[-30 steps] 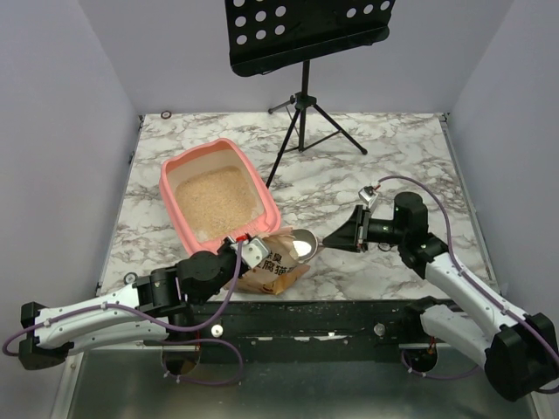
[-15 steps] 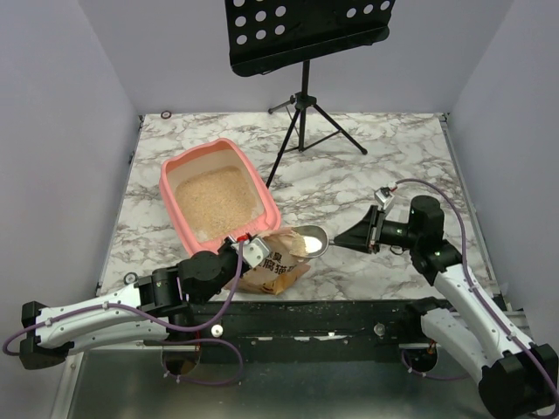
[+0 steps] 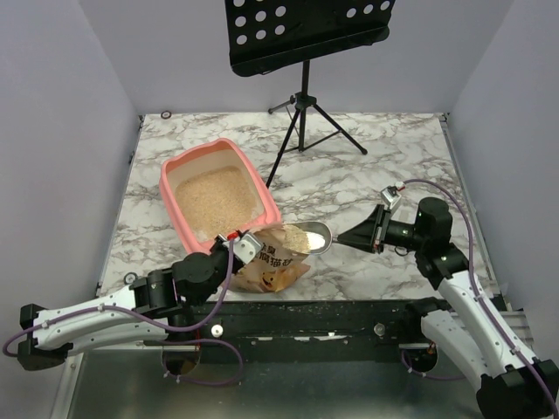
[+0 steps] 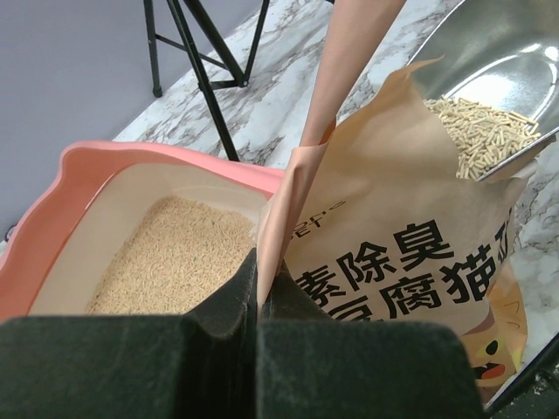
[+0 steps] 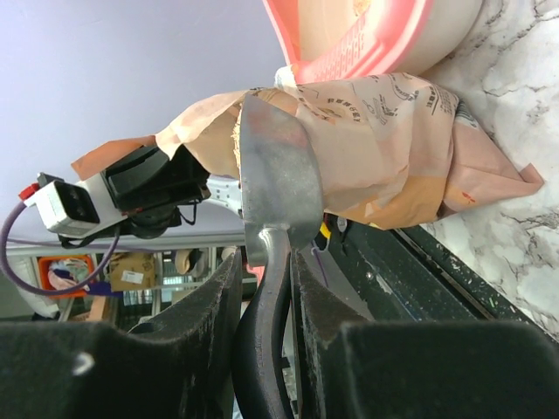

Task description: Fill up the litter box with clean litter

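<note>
litter box: salmon-pink tray (image 3: 169, 199) on the marble table (image 3: 384, 157), left of centre, set at a slant, near end right up against the bag

clean litter: sandy beige grains (image 3: 214, 199) spread across the tray floor, pale bare plastic showing round the edges; a bit more heaped in the scoop bowl

bag: crinkly orange-tan paper (image 3: 278, 264) with Chinese print, sitting at the table's near edge just beside the tray's near corner, mouth pulled open and facing up and right

left gripper: (image 3: 240, 247) pinched tight on the bag's top edge, fingers flat together with the paper caught between them, right by the tray's near end

right gripper: (image 3: 362, 234) reaching in from the right side, jaws clamped round the scoop's handle

scoop: shiny metal (image 3: 312, 237), bowl at the bag's mouth and touching the paper lip, roughly level, loaded with pale pellets, handle pointing right toward the gripper

music stand: black, perforated desk (image 3: 301, 35) up top, tripod legs planted on the back of the table, behind and right of the tray, well apart from both arms
</note>
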`<state>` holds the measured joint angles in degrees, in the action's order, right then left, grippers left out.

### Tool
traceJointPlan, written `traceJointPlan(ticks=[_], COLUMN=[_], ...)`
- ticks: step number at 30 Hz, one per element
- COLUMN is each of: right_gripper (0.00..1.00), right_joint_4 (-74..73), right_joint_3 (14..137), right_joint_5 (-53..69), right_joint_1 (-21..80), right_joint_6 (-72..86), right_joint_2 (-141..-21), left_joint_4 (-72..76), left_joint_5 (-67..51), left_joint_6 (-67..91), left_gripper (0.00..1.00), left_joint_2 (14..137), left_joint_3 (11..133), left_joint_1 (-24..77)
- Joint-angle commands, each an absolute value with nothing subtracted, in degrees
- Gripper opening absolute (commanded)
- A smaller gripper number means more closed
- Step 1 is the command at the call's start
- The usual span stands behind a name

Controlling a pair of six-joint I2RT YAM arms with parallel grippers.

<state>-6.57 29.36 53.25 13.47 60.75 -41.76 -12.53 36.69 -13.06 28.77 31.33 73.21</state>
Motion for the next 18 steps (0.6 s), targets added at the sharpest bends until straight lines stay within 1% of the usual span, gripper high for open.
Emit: traceJointPlan(ticks=[1, 10, 18], right_gripper=[0.01, 0.01, 0.01], right_joint_4=[-6.06, -5.98, -6.06], right_joint_3=[31.38, 29.97, 31.55], right_joint_5=[52.82, 47.91, 46.67], right_joint_1=[13.10, 13.10, 13.10], right_joint_6=[63.72, 67.85, 70.22], right_joint_2=[-39.55, -36.30, -36.39], left_joint_4=[-6.24, -6.15, -6.42], left_joint_5=[42.89, 42.45, 43.33], left_joint_6=[-14.24, -14.15, -14.15], left_gripper=[0.00, 0.00, 0.00], left_joint_2=[25.23, 22.15, 20.04], left_joint_3=[31.38, 31.46, 31.46], left_joint_1=[73.21, 73.30, 73.13])
